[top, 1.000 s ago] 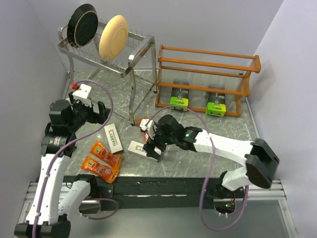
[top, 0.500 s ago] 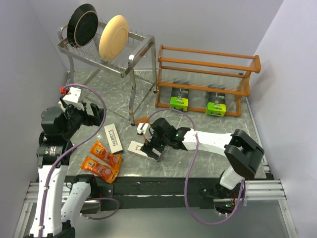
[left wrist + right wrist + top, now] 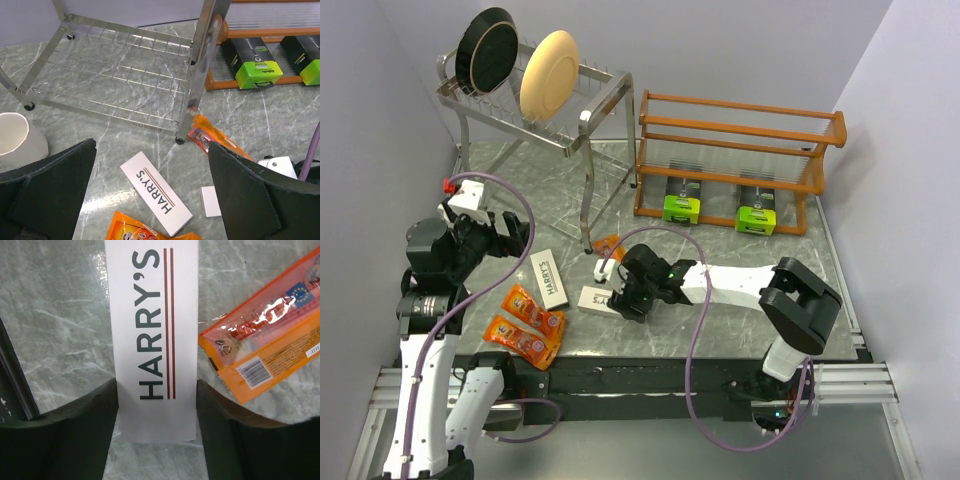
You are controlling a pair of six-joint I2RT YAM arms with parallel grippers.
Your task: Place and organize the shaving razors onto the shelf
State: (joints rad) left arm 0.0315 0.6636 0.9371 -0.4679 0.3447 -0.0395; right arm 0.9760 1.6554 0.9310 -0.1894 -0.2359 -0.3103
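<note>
My right gripper [image 3: 620, 296] [image 3: 157, 412] is low over the table with both fingers [image 3: 85, 425] pressed against the long edges of a white HARRY'S razor box [image 3: 152, 330] [image 3: 591, 298], which lies flat. An orange razor pack [image 3: 265, 320] [image 3: 608, 243] lies just beside it. A second HARRY'S box [image 3: 549, 277] [image 3: 156, 194] lies below my left gripper [image 3: 512, 232] [image 3: 151, 165], which hangs wide open and holds nothing. Two more orange packs [image 3: 525, 325] lie at the front left. Two black-and-green packs [image 3: 682, 200] [image 3: 757, 212] sit on the bottom tier of the wooden shelf [image 3: 740, 130].
A silver rack [image 3: 451, 95] holding a black plate and a cream plate stands at the back left, one leg [image 3: 200, 55] close to the razors. A white mug [image 3: 17, 135] sits left of the left gripper. Walls close in on both sides.
The right gripper came down over the HARRY'S box and its fingers closed in on the box's sides. The left arm pulled back and up a little, still open.
</note>
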